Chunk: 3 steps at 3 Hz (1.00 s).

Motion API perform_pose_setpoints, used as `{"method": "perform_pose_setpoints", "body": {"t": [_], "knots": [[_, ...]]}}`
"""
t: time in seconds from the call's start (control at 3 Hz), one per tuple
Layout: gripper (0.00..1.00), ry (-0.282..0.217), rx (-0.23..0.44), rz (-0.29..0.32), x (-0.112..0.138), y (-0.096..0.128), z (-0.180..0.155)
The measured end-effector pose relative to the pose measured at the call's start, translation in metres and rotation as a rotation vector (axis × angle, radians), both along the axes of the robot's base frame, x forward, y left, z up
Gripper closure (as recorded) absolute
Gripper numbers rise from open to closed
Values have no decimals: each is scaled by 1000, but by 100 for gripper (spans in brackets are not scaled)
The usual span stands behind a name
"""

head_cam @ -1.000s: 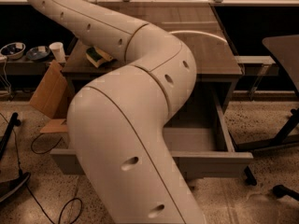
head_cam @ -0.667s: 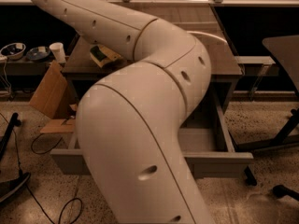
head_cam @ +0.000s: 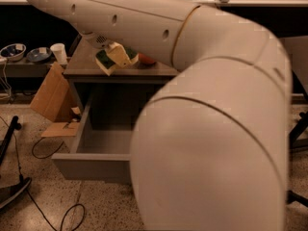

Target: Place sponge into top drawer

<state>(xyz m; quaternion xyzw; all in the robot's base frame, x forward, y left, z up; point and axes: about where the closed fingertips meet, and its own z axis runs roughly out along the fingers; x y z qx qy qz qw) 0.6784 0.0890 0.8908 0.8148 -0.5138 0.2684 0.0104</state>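
Observation:
The sponge (head_cam: pixel 107 62), pale yellow with a dark green layer, hangs tilted at the front edge of the grey cabinet top (head_cam: pixel 82 67). My gripper (head_cam: pixel 117 57) is at the end of the big white arm, above the cabinet's front left part. One cream finger (head_cam: pixel 121 54) lies across the sponge, and the gripper is shut on it. The top drawer (head_cam: pixel 85 124) is pulled out below, and its grey inside shows. My arm hides the drawer's right half and its handle. A red apple (head_cam: pixel 147 60) lies just right of the sponge.
My white arm (head_cam: pixel 211 129) fills the right and centre of the view. A cardboard piece (head_cam: pixel 50 97) leans left of the cabinet. A white cup (head_cam: pixel 59 53) and two bowls (head_cam: pixel 13 51) stand on a low shelf at left. Black cables (head_cam: pixel 48 148) lie on the floor.
My arm has swung so its elbow now fills the right side. The gripper with the sponge has shifted a little right, toward the cabinet's front edge over the open drawer.

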Motion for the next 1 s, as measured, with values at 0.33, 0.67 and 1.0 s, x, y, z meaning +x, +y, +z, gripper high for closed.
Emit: {"method": "perform_pose_setpoints", "body": {"t": [0.33, 0.67, 1.0], "knots": [[100, 1, 6, 1, -27, -3, 1], [100, 50, 42, 28, -47, 0, -13], [100, 120, 95, 64, -60, 6, -31]]}}
